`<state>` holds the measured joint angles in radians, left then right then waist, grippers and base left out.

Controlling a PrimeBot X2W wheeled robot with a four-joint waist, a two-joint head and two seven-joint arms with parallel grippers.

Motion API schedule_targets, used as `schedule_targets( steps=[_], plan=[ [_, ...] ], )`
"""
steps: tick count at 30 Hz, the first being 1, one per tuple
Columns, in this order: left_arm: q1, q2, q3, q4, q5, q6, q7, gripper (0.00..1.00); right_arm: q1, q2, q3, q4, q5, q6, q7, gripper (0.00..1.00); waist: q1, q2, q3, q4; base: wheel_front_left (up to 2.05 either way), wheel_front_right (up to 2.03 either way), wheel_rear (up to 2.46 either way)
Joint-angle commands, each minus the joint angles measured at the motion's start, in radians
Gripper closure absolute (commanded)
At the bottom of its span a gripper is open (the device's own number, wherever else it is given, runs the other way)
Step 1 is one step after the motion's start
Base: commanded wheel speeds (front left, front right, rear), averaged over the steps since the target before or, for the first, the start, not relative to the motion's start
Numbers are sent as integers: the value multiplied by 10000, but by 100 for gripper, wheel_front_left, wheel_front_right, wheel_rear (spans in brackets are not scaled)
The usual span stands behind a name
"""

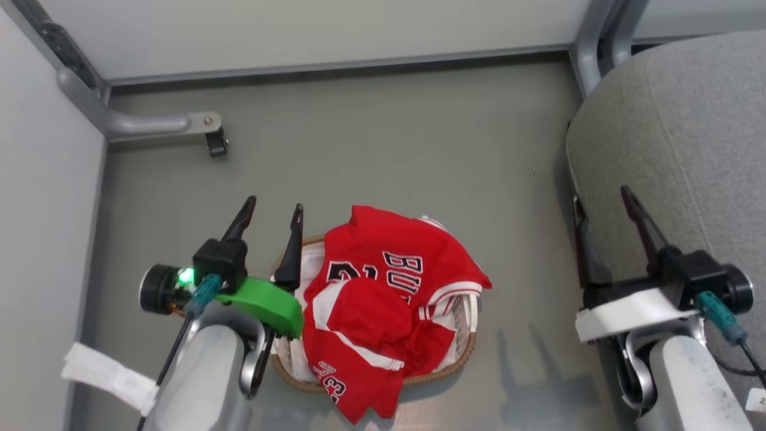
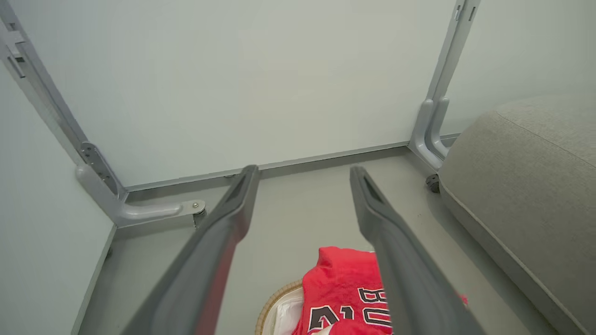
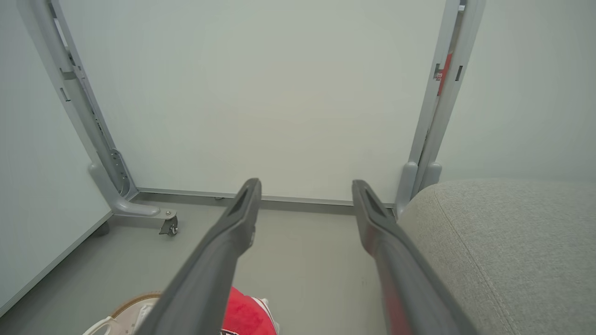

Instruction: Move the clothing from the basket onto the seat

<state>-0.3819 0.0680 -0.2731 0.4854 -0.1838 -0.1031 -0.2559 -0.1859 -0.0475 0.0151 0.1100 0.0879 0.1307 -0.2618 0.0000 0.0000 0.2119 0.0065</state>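
**A:** Far left first?

**B:** A pale wall panel [image 1: 42, 209] is seen at the left. A grey frame foot [image 1: 161, 124] with a caster [image 1: 216, 146] is set on the floor [image 1: 389, 137] in the far left corner.

**A:** Left jaws?

**B:** They are spread wide and nothing is gripped. Their dark fingers [image 1: 291, 251] are pointed toward the far wall, just left of the basket [image 1: 462, 314]. In the head view the inner finger is laid over the brown rim. Whether it touches cannot be told.

**A:** Basket and clothing?

**B:** The basket is placed on the floor, middle near, well apart from the far wall. The clothing [image 1: 383, 299] is heaped inside it in red folds with white striped trim. Black lettering "BU" and part of a number are seen on top. The near rim and the right rim are overhung by the fabric. A white lining [image 1: 308, 266] is exposed at the basket's left side.

**A:** Right jaws?

**B:** They are also spread wide with nothing gripped. Their fingers [image 1: 643, 230] are seen above the near left edge of the seat [image 1: 688, 149].

**A:** Seat?

**B:** It is grey and rounded and is set at the right, apart from the basket, with bare floor between them. No clothing is seen on it.
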Motion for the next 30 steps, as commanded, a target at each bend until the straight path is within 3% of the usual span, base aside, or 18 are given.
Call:
schedule_targets(
  steps=[1, 14, 22, 30],
  plan=[
    [-415, 60, -127, 215, 105, -42, 52, 0, -289, -53, -58, -98, -21, 1, -49, 0, 0, 0, 1622, -504, 0, 0, 0],
    [-3493, 434, -2704, 3510, 907, -270, 1017, 0, -2244, -38, -689, -1149, 556, 1, -49, 0, 0, 0, 5305, -1765, 0, 0, 0],
    [-4413, 685, -4737, 5038, 262, -276, 1842, 0, -2661, -38, -454, -1540, 999, -3, -49, 0, 0, 0, 6422, -2315, 0, 0, 0],
    [-4877, 975, -5914, 5763, -523, -278, 2150, 0, -2872, -39, -309, -1644, 1267, -3, -49, 0, 0, 0, 6884, -2538, 0, 0, 0]
  ],
)
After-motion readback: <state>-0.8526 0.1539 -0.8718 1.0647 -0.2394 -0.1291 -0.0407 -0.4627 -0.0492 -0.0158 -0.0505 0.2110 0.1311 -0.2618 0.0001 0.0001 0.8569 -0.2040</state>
